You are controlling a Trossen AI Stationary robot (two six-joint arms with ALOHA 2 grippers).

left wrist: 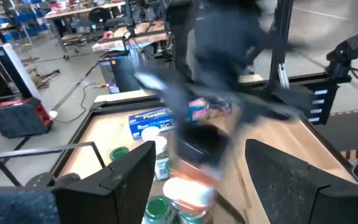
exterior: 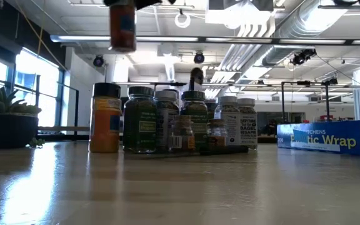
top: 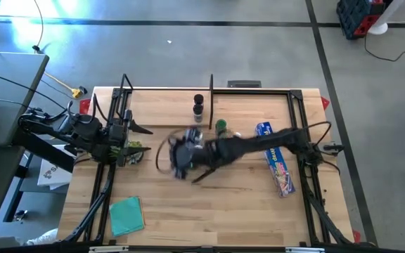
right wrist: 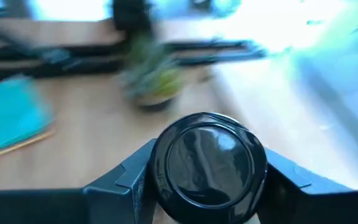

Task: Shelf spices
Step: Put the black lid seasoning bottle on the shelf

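My right gripper [top: 178,151] reaches over the middle of the table and is shut on a spice jar with a black cap [right wrist: 207,163]. In the low view this jar [exterior: 122,26], with reddish contents and a blue label, hangs high above the table. Several other spice jars [exterior: 167,119] stand on their bases in a cluster on the tabletop; two more [top: 198,107] [top: 220,126] show near the shelf's right upright. The shelf [top: 162,105] lies at the far side between two black rods. My left gripper [top: 129,135] waits open at the table's left, with jars [left wrist: 166,202] beyond its fingers. My right gripper pinches the jar between its two fingers [right wrist: 124,180], one on each side, at or just below the black cap [right wrist: 207,163]. The fingers slant down from the table's right. The jar hangs upright below them, lifted clear of the table.
A long blue wrap box [top: 278,163] lies at the table's right, also in the low view [exterior: 330,137]. A teal flat item [top: 126,214] lies near the front left. A black frame [top: 301,105] runs along the table's edges.
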